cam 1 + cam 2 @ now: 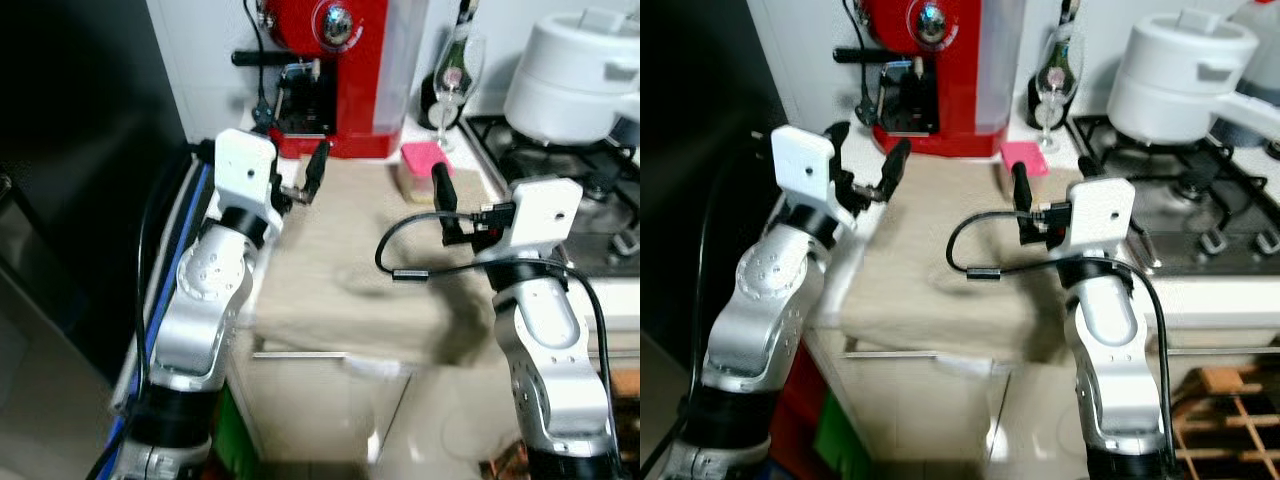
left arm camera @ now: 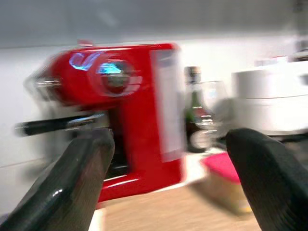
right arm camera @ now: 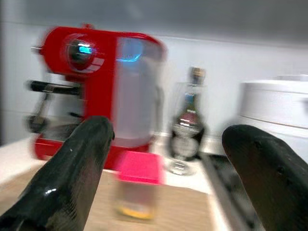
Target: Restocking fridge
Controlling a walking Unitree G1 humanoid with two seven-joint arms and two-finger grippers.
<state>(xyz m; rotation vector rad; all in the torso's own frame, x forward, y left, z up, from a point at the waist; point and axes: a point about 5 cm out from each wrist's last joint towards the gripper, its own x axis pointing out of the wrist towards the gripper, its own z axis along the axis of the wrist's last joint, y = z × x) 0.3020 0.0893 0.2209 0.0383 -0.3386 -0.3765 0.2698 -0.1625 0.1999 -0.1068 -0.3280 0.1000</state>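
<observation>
Pink-lidded container [image 1: 424, 172] on the surface [image 1: 350, 270] beside the red coffee machine [image 1: 340, 70] — likely the item to restock; left gripper [image 1: 296, 180] and right gripper [image 1: 450, 215] raised over the surface, fingers spread, empty — poised to reach.

Both silver arms are raised, bent at the elbow. The left gripper [image 1: 865, 170] and right gripper [image 3: 168, 168] hold their fingers apart, empty.
</observation>
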